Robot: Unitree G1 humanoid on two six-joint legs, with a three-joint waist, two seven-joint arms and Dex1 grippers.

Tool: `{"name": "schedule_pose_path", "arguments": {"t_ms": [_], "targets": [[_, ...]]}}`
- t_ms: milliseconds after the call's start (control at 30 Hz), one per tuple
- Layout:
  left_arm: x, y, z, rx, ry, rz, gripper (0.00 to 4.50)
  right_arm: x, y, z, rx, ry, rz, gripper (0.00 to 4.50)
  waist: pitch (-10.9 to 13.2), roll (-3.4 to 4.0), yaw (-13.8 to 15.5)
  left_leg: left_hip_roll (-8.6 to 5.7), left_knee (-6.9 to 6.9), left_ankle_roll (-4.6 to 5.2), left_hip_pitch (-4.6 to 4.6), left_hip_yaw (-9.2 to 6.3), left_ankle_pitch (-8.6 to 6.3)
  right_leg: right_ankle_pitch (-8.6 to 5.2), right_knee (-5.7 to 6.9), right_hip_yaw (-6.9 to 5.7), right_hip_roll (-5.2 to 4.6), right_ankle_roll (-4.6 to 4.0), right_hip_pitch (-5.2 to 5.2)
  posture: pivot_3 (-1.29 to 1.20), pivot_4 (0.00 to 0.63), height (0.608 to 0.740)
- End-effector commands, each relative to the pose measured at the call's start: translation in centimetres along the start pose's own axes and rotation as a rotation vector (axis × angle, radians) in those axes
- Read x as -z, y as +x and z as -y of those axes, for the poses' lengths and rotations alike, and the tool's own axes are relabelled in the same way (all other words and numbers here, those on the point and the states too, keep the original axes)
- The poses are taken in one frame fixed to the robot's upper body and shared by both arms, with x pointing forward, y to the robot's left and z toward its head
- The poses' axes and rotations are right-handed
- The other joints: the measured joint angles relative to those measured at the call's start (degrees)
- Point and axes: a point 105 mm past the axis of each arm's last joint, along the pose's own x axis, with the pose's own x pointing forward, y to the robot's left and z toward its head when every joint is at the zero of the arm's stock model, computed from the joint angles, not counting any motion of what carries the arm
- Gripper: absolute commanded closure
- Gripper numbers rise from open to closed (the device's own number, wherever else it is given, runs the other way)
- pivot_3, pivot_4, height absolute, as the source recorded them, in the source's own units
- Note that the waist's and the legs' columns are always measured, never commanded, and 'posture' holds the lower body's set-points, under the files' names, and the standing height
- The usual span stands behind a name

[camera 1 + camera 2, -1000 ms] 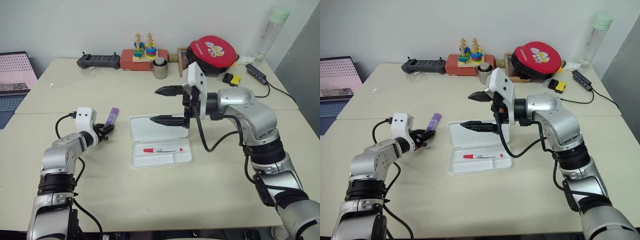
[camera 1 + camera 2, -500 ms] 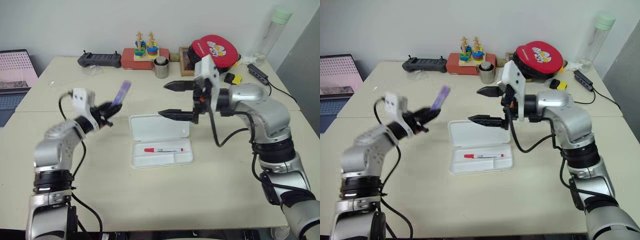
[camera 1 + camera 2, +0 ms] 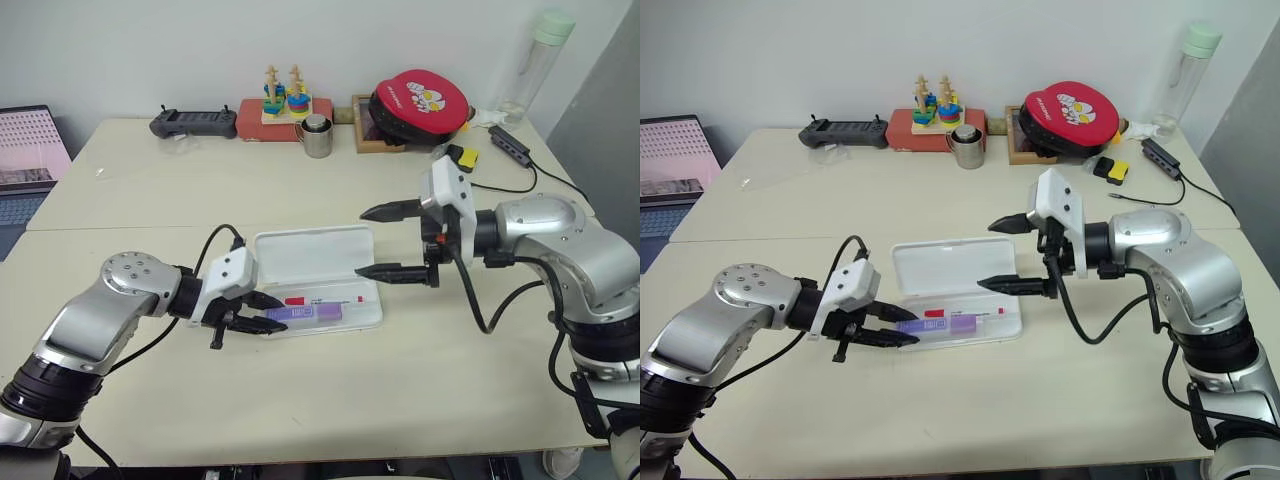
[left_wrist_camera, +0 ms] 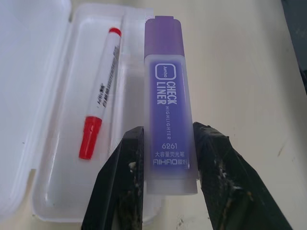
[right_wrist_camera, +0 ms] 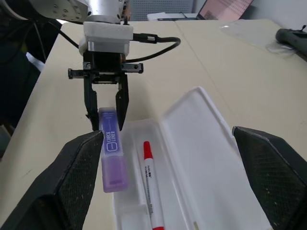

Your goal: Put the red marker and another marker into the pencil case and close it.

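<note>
Head views: pencil case point(image 3: 318, 262) lay open on the table point(image 3: 330, 400), lid flat behind the tray. Left gripper point(image 3: 262, 311) pinched the purple marker point(image 3: 305, 313) over the case's front edge; whether it touched the tray was hard to tell. Red marker point(image 3: 325, 299) in the tray, partly hidden behind the purple one. Right gripper point(image 3: 385, 242) hung right of the case, fingers spread wide, holding nothing.

Left wrist: fingers point(image 4: 122, 182) clamped the purple marker's base; printed label readable; case cut off at frame edge.

Right wrist: red marker's full length lay clear in the tray, bare table beside the case.
</note>
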Motion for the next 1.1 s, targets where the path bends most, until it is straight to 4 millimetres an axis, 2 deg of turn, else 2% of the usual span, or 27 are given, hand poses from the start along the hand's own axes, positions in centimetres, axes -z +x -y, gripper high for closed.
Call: {"name": "schedule_pose_path", "arguments": {"t_ms": [33,267,400,733,800,1033,1100], "targets": [[0.5,-0.1,-0.3,-0.023,0.027,-0.037,3.29,-0.1,0.0,-1.2,-0.017,-0.031,-0.022,0.00,0.00,-0.02,0.04,0.00,0.00,0.00,-0.01,-0.01,0.00,0.00,-0.01,-0.01,0.00,0.00,0.00,0.00,0.150,0.740],[1.3,-0.3,-1.4,-0.090,0.021,-0.062,3.29,0.6,0.1,-1.6,-0.017,-0.012,-0.038,0.00,0.01,-0.03,0.06,0.00,0.00,0.00,-0.01,0.00,0.00,0.00,-0.01,-0.03,0.00,0.00,0.01,0.00,0.150,0.740],[0.7,0.1,-1.8,-0.104,0.028,-0.034,3.29,0.6,0.3,-1.6,-0.015,-0.010,-0.032,0.00,0.01,-0.03,0.07,-0.01,0.01,0.00,-0.01,0.00,0.00,0.00,0.00,-0.06,0.00,0.00,0.01,0.00,0.150,0.740],[0.2,0.8,-1.5,-0.054,0.027,-0.001,3.29,0.7,0.3,-1.5,-0.002,-0.002,-0.033,0.00,0.01,-0.05,0.05,-0.01,0.02,0.01,-0.01,0.00,0.00,0.00,0.00,-0.06,-0.01,0.00,0.01,0.00,0.150,0.740],[0.0,0.9,-1.5,-0.054,0.024,0.006,2.59,0.7,0.3,-1.5,0.000,-0.001,-0.033,0.00,0.01,-0.05,0.06,-0.01,0.02,0.01,-0.01,-0.01,0.00,0.00,0.00,-0.06,-0.01,0.00,0.01,0.00,0.150,0.740],[0.2,1.1,-1.7,-0.058,0.018,-0.006,1.18,0.7,0.3,-1.5,0.004,0.000,-0.031,0.00,0.01,-0.05,0.05,-0.01,0.03,0.01,-0.01,0.00,0.00,0.00,0.01,-0.06,-0.01,0.00,0.01,0.00,0.150,0.740],[-0.5,0.7,-1.8,-0.076,-0.006,0.044,0.79,0.6,0.3,-1.5,0.004,0.001,-0.029,0.00,0.01,-0.05,0.05,-0.01,0.03,0.01,-0.01,-0.01,0.00,0.00,0.01,-0.06,-0.01,0.00,0.01,0.00,0.150,0.740]]}}
